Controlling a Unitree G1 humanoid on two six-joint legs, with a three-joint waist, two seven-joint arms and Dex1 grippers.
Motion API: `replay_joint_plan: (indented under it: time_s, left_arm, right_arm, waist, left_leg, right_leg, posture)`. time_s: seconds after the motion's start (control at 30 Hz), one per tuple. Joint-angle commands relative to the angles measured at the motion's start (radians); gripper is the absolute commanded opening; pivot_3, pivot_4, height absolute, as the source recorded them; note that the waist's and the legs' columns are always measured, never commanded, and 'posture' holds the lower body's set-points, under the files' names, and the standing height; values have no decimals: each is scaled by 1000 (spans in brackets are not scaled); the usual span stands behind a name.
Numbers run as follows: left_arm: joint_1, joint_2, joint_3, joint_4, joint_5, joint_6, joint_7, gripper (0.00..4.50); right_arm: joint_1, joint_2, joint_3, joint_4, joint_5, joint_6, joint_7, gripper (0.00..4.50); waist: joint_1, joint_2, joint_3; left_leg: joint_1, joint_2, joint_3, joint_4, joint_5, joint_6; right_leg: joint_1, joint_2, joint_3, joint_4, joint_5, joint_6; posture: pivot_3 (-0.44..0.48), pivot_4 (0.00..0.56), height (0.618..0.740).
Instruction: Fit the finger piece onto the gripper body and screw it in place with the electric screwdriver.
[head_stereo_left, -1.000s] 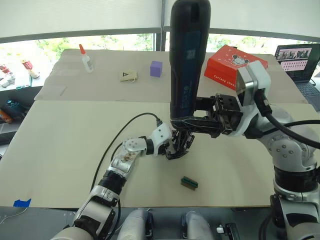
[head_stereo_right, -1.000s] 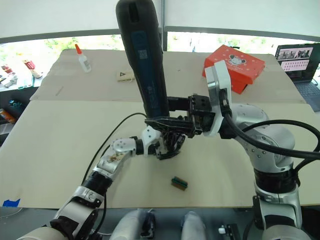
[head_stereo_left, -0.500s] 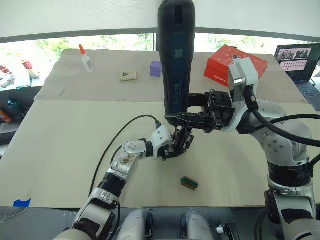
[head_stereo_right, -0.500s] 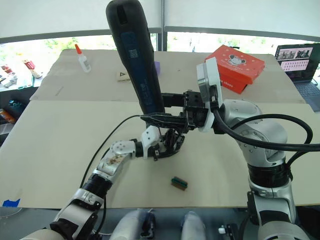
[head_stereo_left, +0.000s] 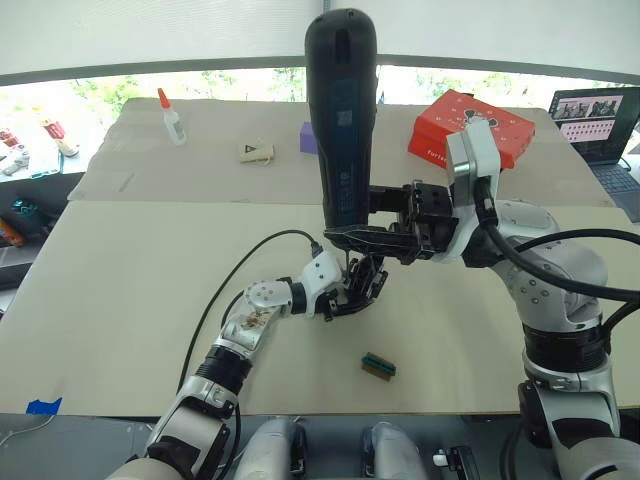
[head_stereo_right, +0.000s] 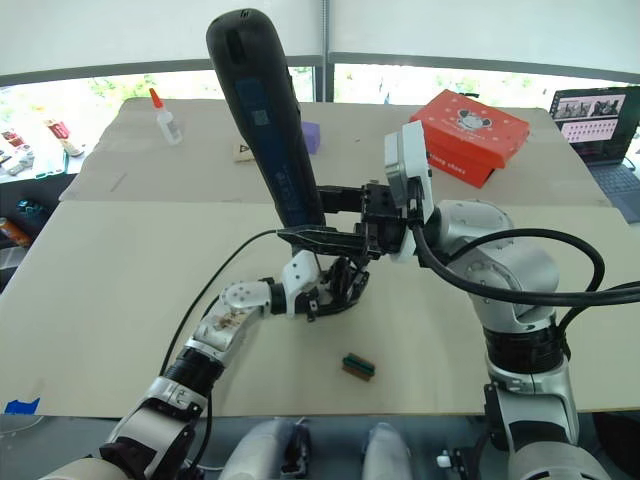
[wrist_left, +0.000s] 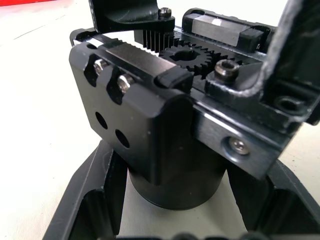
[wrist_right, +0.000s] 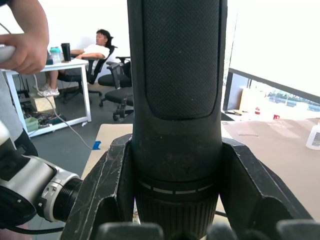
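A pale wooden bench (head_stereo_left: 120, 290) by bright windows carries the work. This looks like the screwing step: the right hand (head_stereo_left: 375, 238) is clamped round the lower end of the thick black cylindrical electric screwdriver (head_stereo_left: 343, 110), held upright just above the small black geared gripper body (wrist_left: 165, 100), which the left hand (head_stereo_left: 352, 298) grips at its round base on the bench. The bit tip is hidden; next it probably needs lowering squarely onto a screw head.

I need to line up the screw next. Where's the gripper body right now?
In the head views, the gripper body sits mid-table, clamped in the left pincer, directly beneath the electric screwdriver that the right pincer holds upright.
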Motion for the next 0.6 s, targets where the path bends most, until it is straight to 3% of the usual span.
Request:
replay_joint_plan:
  time_s: [0.03, 0.6]
  left_arm:
    - [6, 6, 9, -37, -16, -11, -10, 2334]
    - [15, 15, 11, -56, -19, -10, -15, 2334]
  right_arm:
    - [-6, 11, -23, -22, 6, -44, 4, 1939]
    - [8, 30, -5, 4, -34, -84, 26, 1939]
  waist:
    - [-1, 0, 0]
    - [-2, 0, 0]
  left_leg:
    - [0, 0, 0, 0, 0, 0]
    - [0, 0, 0, 0, 0, 0]
  right_leg:
    - [0, 0, 0, 0, 0, 0]
    - [0, 0, 0, 0, 0, 0]
  posture:
    - [0, 150, 740]
    - [0, 150, 740]
